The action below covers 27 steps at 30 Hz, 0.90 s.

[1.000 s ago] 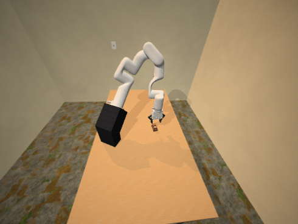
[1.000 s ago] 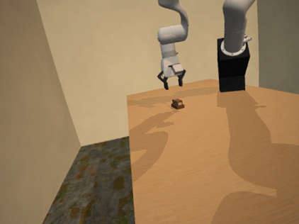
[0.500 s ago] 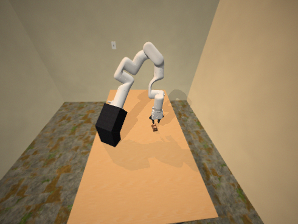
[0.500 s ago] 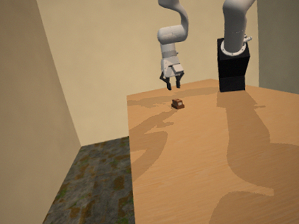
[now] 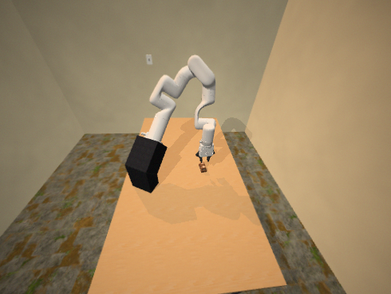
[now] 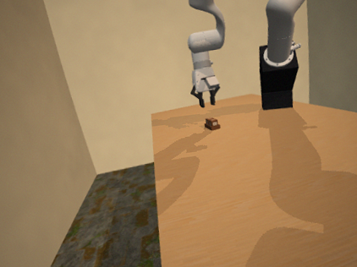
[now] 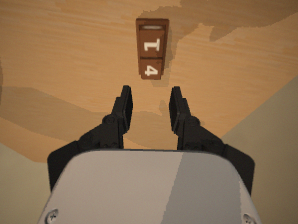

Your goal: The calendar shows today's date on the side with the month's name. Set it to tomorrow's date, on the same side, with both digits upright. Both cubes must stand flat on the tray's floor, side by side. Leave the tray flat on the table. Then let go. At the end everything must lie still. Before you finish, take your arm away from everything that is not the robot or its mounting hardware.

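A small brown calendar tray (image 7: 152, 20) (image 6: 214, 128) lies flat on the table and holds two brown cubes side by side. In the wrist view, one cube (image 7: 151, 45) shows a white 1 on top. The other cube (image 7: 150, 70), nearer the fingers, shows a white 4. Both digits lie sideways in that view. The side faces are too small to read. My gripper (image 5: 204, 160) (image 6: 207, 105) (image 7: 151, 95) points down above the table, fingers half apart with nothing between them. It hangs higher than the calendar, and in the wrist view the fingertips are just short of the 4 cube.
The wooden table (image 5: 179, 248) (image 6: 230, 175) carries the arm's shadows. The arm's black base (image 5: 145, 164) (image 6: 277, 86) stands at the table's side, away from the calendar. A table edge lies a little beyond the calendar, on the side away from the base.
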{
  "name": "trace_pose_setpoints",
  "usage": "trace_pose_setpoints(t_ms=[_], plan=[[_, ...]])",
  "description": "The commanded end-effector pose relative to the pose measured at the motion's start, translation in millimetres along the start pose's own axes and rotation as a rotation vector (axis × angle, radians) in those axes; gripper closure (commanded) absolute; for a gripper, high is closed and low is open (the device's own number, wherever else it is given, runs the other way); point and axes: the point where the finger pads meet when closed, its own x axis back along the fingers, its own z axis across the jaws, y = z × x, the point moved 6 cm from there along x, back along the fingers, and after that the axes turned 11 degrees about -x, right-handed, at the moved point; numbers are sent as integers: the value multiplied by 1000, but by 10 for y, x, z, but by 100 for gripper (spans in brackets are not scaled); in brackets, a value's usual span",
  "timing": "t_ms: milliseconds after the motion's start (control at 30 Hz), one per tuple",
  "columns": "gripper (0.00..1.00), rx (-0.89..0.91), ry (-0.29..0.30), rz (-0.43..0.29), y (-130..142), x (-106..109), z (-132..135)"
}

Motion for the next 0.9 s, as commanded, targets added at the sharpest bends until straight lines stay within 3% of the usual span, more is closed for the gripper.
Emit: trace_pose_setpoints(t_ms=[0, 867], plan=[[51, -1, 2, -2, 10, 9, 6], [51, 0, 3, -2, 10, -142, 3]])
